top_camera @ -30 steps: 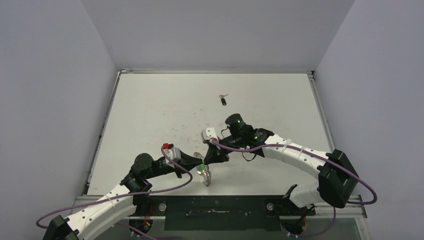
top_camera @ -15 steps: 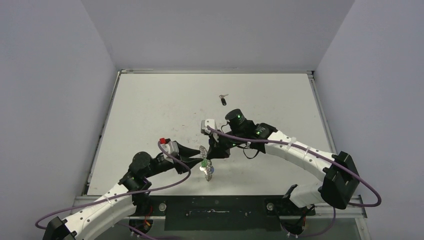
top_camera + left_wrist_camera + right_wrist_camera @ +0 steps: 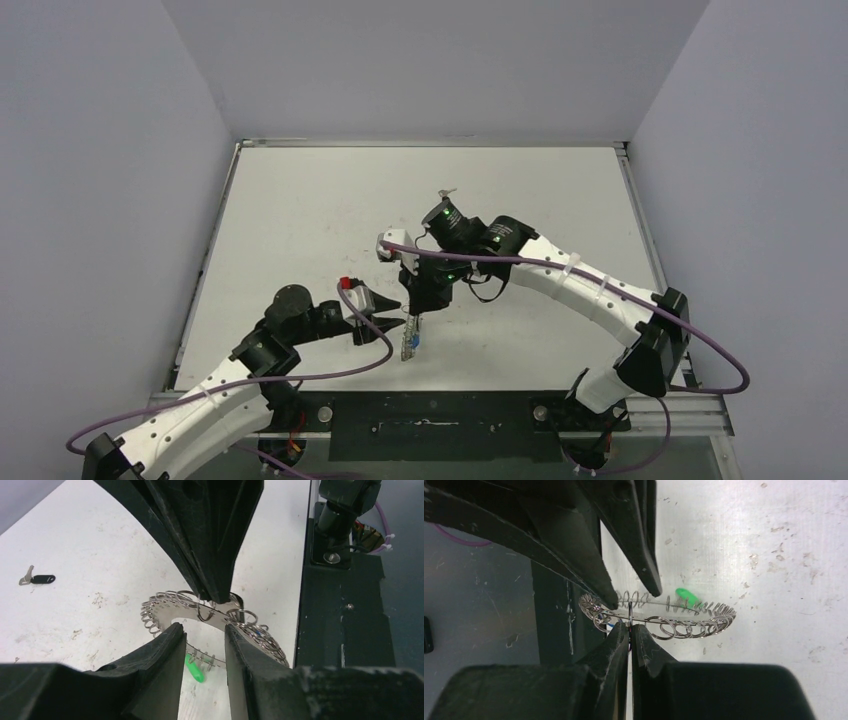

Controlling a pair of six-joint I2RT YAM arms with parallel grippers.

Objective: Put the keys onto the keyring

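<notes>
The keyring (image 3: 165, 605), a silvery ring rimmed with small loops, hangs off the table between both grippers; it also shows from above (image 3: 410, 340) and in the right wrist view (image 3: 684, 620). My right gripper (image 3: 630, 628) is shut on one small loop of its rim, coming down from above (image 3: 216, 597). My left gripper (image 3: 204, 632) is open, its fingertips (image 3: 172, 635) against the ring's band. One black-headed key (image 3: 41, 579) lies on the table far behind, mostly hidden under the right arm in the top view (image 3: 446, 192). The other black-headed key is not visible.
A green key head (image 3: 194, 667) and a bit of blue (image 3: 257, 628) hang on the ring. The black front rail (image 3: 340, 630) lies just in front of the ring. The white table (image 3: 300, 220) has raised edges and grey walls around it.
My right arm has risen a little and turned, with its gripper still at the ring. The left gripper has shifted slightly. The ring is still nearly edge-on from above.
</notes>
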